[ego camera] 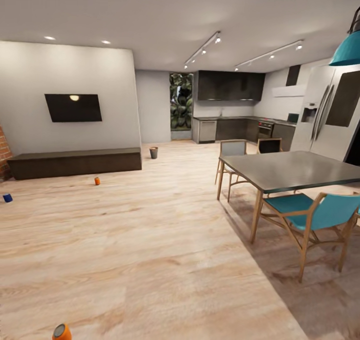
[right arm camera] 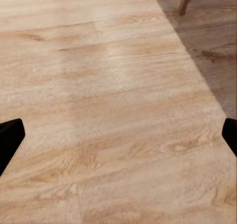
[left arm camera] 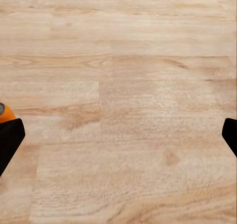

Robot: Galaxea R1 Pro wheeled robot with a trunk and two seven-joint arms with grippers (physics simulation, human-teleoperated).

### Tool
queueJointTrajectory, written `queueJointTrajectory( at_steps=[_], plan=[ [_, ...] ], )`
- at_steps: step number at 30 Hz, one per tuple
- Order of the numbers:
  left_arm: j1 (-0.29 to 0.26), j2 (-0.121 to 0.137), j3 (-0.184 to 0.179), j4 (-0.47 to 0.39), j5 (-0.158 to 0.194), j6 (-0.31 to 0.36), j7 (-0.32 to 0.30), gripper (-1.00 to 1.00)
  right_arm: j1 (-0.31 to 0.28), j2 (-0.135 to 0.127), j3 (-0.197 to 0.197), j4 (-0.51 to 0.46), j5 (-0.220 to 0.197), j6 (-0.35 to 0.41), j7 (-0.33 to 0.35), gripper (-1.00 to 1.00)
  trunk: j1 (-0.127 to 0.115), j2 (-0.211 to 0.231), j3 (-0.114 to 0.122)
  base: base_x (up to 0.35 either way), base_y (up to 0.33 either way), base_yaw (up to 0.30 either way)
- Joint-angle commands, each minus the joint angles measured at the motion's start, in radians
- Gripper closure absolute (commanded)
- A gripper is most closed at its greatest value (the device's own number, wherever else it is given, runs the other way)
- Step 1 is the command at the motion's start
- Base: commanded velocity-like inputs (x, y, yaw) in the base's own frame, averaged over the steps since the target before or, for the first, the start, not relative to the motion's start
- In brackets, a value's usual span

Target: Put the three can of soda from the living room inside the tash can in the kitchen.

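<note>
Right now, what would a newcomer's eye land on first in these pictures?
Probably the dining table with its teal chair at the right, and the black TV on the left wall. Then the cans on the wood floor: a near orange can at the bottom edge, a far orange can by the low bench, and a blue can far left.

Near orange can [ego camera: 62, 332] cut by frame edge.

Pale wood floor [ego camera: 165, 240], wall television [ego camera: 73, 107], grey dining table [ego camera: 295, 169], teal chair [ego camera: 312, 215]
</note>
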Motion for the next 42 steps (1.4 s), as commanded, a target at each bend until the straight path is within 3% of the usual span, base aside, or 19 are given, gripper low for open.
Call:
queueJointTrajectory(
  at_steps=[1, 22, 42],
  plan=[
    [0.0, 0.0, 0.0, 0.0, 0.0, 0.0, 0.0, -1.0, 0.0, 0.0, 0.0, 0.0, 0.0, 0.0, 0.0, -1.0, 0.0, 0.0, 0.001, 0.216, 0.0, 0.149],
    [0.0, 0.0, 0.0, 0.0, 0.0, 0.0, 0.0, -1.0, 0.0, 0.0, 0.0, 0.0, 0.0, 0.001, 0.0, -1.0, 0.0, 0.0, 0.027, 0.216, -0.094, 0.154],
    [0.0, 0.0, 0.0, 0.0, 0.0, 0.0, 0.0, -1.0, 0.0, 0.0, 0.001, 0.0, 0.0, 0.0, 0.0, -1.0, 0.0, 0.0, 0.029, 0.222, -0.212, 0.01]
  ],
)
